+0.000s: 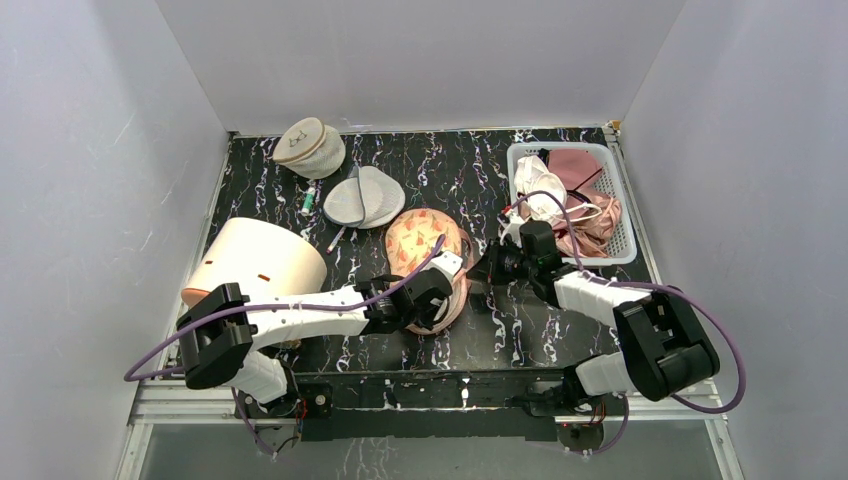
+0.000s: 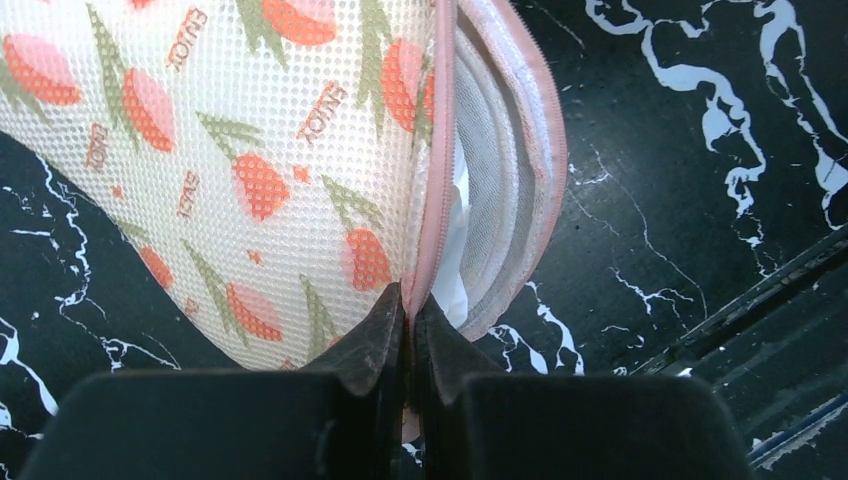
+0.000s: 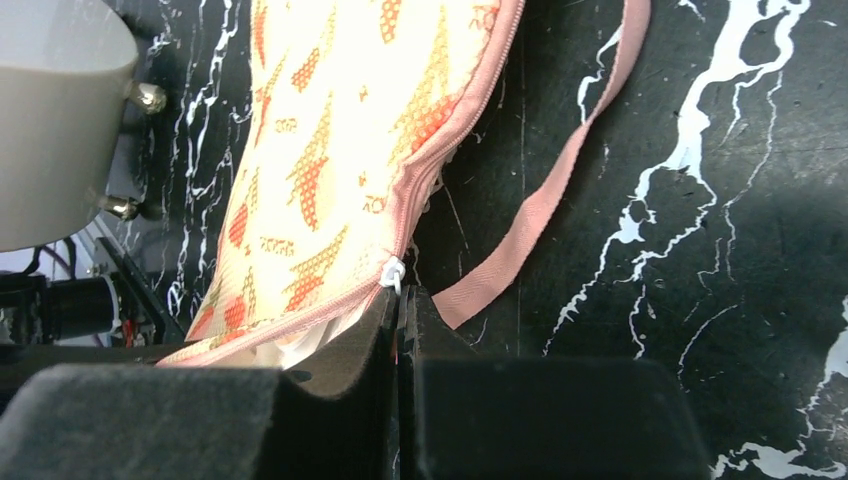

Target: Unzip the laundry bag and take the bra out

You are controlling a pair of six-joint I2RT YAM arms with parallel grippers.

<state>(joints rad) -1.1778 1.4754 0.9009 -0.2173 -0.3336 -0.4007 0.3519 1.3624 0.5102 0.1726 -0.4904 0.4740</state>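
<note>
Bag (image 1: 425,245): lies mid-table (image 1: 470,165) between the two arms; part of it is hidden under the left arm in the top view.
Zip: partly open, with the pink edges parted along one side; the wrist views cut off how far the gap runs.
Left gripper (image 2: 408,305): pressed together, pinching the bag's pink zip edge.
Right gripper (image 3: 400,300): pressed together just under the white slider (image 3: 392,272); the pull tab is hidden, so a pinch on it cannot be told.
Bra (image 2: 452,265): only a slip of white shows inside the gap, with no cups or straps to make out.
Strap (image 3: 540,200): pink, lying on the table beside the bag, its far end cut off.
Basket (image 1: 520,160): at the far right, holding pink and white garments in a tangle.
</note>
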